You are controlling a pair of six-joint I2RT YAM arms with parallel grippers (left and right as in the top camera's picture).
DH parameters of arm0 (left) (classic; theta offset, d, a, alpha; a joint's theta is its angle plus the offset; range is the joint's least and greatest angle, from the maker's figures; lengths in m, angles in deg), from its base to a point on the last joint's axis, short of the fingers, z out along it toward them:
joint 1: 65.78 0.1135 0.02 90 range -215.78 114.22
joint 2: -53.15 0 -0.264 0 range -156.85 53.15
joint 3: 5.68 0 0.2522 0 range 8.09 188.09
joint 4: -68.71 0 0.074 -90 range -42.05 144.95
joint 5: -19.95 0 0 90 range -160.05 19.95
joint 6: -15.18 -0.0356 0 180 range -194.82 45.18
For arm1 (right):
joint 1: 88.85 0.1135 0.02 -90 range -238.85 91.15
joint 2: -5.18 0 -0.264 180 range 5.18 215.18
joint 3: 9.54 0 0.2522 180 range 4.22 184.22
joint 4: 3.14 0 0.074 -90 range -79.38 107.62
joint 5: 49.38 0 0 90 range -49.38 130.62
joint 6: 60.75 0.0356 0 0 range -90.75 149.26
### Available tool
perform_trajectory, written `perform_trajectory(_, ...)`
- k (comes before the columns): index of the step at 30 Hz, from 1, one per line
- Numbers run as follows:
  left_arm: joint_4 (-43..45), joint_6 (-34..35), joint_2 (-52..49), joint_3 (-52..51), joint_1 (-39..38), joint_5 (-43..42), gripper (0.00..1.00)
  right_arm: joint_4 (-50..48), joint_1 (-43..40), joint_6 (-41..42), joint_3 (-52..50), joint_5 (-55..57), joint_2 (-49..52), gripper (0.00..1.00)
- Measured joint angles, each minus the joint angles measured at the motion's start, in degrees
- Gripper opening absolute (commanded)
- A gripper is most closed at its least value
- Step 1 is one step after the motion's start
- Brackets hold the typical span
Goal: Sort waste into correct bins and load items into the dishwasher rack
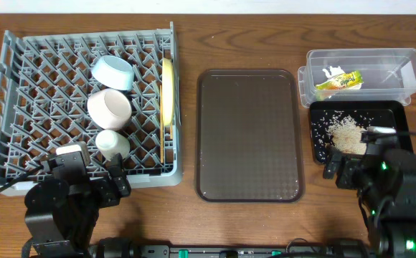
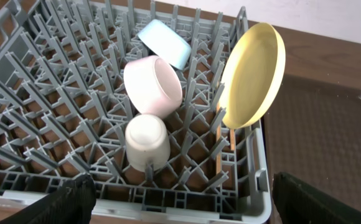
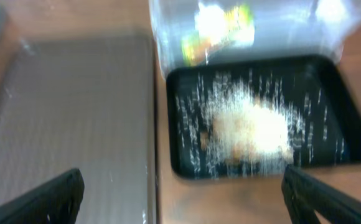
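Note:
The grey dishwasher rack (image 1: 21,86) at the left holds the light blue bowl (image 1: 112,72), the white bowl (image 1: 109,107), the small white cup (image 1: 112,143), the yellow plate (image 1: 167,89) on edge and a chopstick (image 1: 163,147); all show in the left wrist view, e.g. the plate (image 2: 252,78) and the cup (image 2: 147,140). The clear bin (image 1: 394,61) holds the green-and-yellow wrapper (image 1: 341,81) and white paper. The black bin (image 1: 394,115) holds rice and crumbs (image 1: 346,132). My left gripper (image 2: 180,199) is open at the rack's front edge. My right gripper (image 3: 180,193) is open in front of the black bin (image 3: 187,124).
The flat brown serving tray (image 1: 249,136) lies in the middle between the rack and the bins; it shows blurred at the left of the right wrist view (image 3: 68,112). Both arm bases sit at the table's front edge.

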Motion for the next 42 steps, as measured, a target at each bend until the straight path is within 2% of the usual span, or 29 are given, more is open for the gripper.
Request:
perform_trajectory(8,0.0,0.0,0.0,-0.3,0.0,0.0,0.92,-24.8,4.1,-1.5,-19.8,0.1,-20.5,0.99)
perform_trajectory(17,0.0,0.0,0.0,-0.4,0.0,0.0,0.92,-44.1,4.1,-1.7,-38.1,0.2,-30.7,0.99)
perform_trajectory(21,-0.1,0.0,0.0,-0.4,0.0,0.0,0.92,-39.2,4.0,-1.7,-41.7,0.2,-31.3,0.99)
perform_trajectory(42,0.0,0.0,0.0,-0.4,0.0,0.0,0.92,-39.3,4.0,-1.7,-42.0,0.2,-30.9,0.99)
